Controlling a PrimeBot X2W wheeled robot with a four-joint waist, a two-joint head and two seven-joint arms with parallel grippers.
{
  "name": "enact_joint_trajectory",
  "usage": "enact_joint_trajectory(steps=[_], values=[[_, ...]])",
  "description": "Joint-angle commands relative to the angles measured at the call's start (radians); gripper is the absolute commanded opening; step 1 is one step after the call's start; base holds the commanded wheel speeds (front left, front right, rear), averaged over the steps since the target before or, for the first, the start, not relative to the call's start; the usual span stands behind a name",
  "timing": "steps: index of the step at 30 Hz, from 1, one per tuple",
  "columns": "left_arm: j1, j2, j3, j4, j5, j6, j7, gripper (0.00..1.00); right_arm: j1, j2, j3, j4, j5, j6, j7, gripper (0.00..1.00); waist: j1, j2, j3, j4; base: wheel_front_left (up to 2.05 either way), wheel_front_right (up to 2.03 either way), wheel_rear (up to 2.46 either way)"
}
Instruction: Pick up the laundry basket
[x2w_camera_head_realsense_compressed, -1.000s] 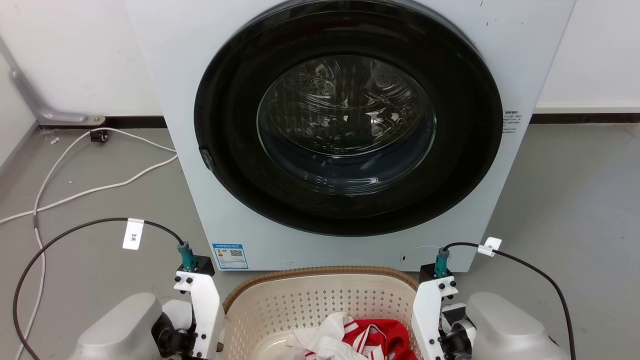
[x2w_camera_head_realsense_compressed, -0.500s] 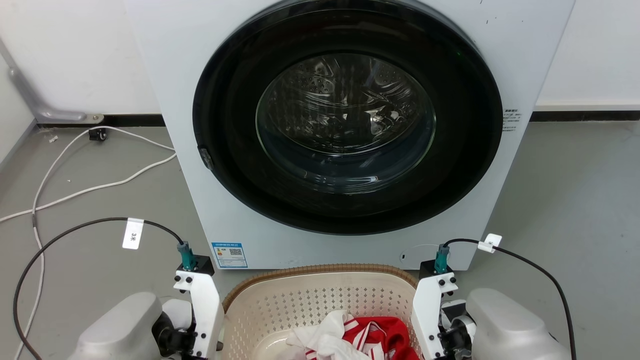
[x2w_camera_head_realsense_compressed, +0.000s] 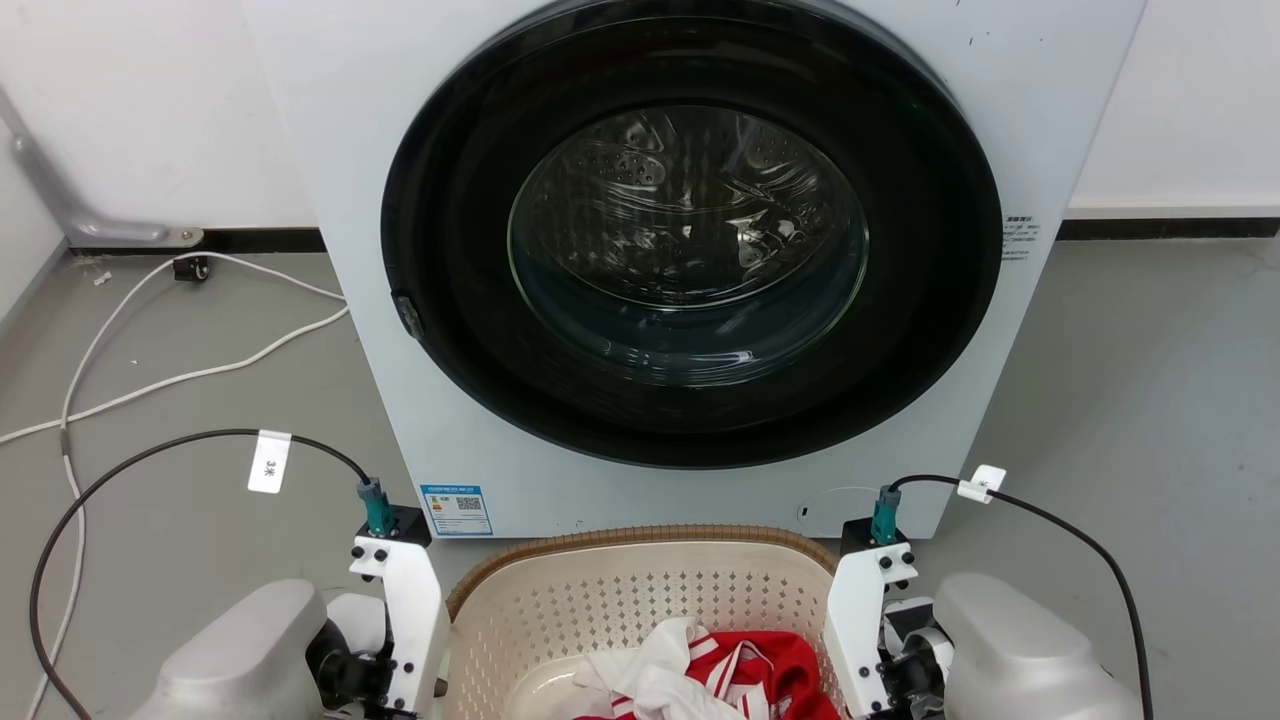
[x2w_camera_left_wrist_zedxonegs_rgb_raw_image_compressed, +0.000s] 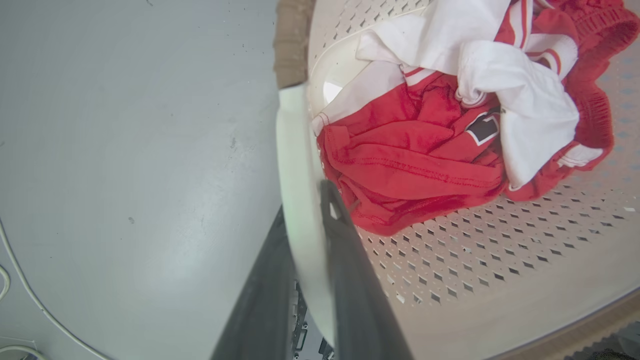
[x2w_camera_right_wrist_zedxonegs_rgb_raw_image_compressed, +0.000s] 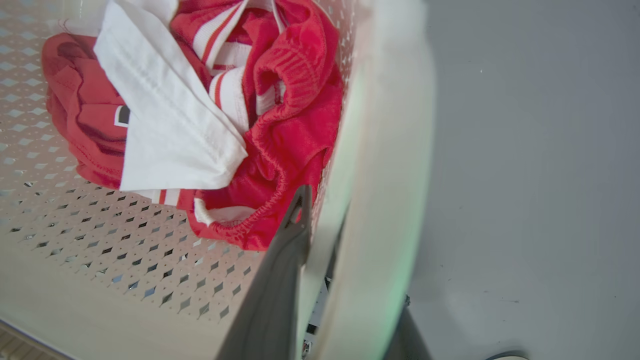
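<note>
The laundry basket (x2w_camera_head_realsense_compressed: 640, 600) is cream with perforated walls and a brown woven rim, and sits low in the head view just in front of the washing machine. It holds red and white clothes (x2w_camera_left_wrist_zedxonegs_rgb_raw_image_compressed: 450, 125). My left gripper (x2w_camera_left_wrist_zedxonegs_rgb_raw_image_compressed: 305, 200) is shut on the basket's white left handle (x2w_camera_left_wrist_zedxonegs_rgb_raw_image_compressed: 292, 150), one finger inside the wall and one outside. My right gripper (x2w_camera_right_wrist_zedxonegs_rgb_raw_image_compressed: 340, 215) is shut the same way on the white right handle (x2w_camera_right_wrist_zedxonegs_rgb_raw_image_compressed: 385, 150). In the head view both white wrists (x2w_camera_head_realsense_compressed: 400, 610) flank the basket with their fingers below the frame. Whether the basket touches the floor I cannot tell.
A white front-loading washing machine (x2w_camera_head_realsense_compressed: 690, 250) with a shut dark round door stands directly behind the basket. White cables (x2w_camera_head_realsense_compressed: 150, 380) trail over the grey floor at the left. Bare grey floor (x2w_camera_head_realsense_compressed: 1150, 400) lies to the right.
The whole head picture has shifted up a little, so the camera moved. The basket rim sits slightly higher in the frame. Both grippers keep their hold on the handles.
</note>
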Motion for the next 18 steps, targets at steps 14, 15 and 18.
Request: enact_joint_trajectory(steps=[14, 15, 18], values=[[-0.031, 0.023, -0.032, 0.019, -0.001, 0.003, -0.022, 0.0, -0.025, -0.018, 0.014, 0.021, 0.006, 0.002, 0.02, 0.0, 0.0, -0.0001, 0.002, -0.006, 0.0, 0.0, 0.0], [-0.032, 0.021, -0.033, 0.02, -0.003, 0.003, -0.024, 0.0, -0.023, -0.018, 0.012, 0.023, 0.008, 0.002, 0.02, 0.0, 0.0, -0.0001, 0.002, -0.006, 0.0, 0.0, 0.0], [-0.032, 0.019, -0.037, 0.021, -0.008, 0.003, -0.026, 0.0, -0.022, -0.018, 0.013, 0.024, 0.01, 0.002, 0.022, 0.0, 0.0, -0.0001, 0.002, -0.006, 0.0, 0.0, 0.0]])
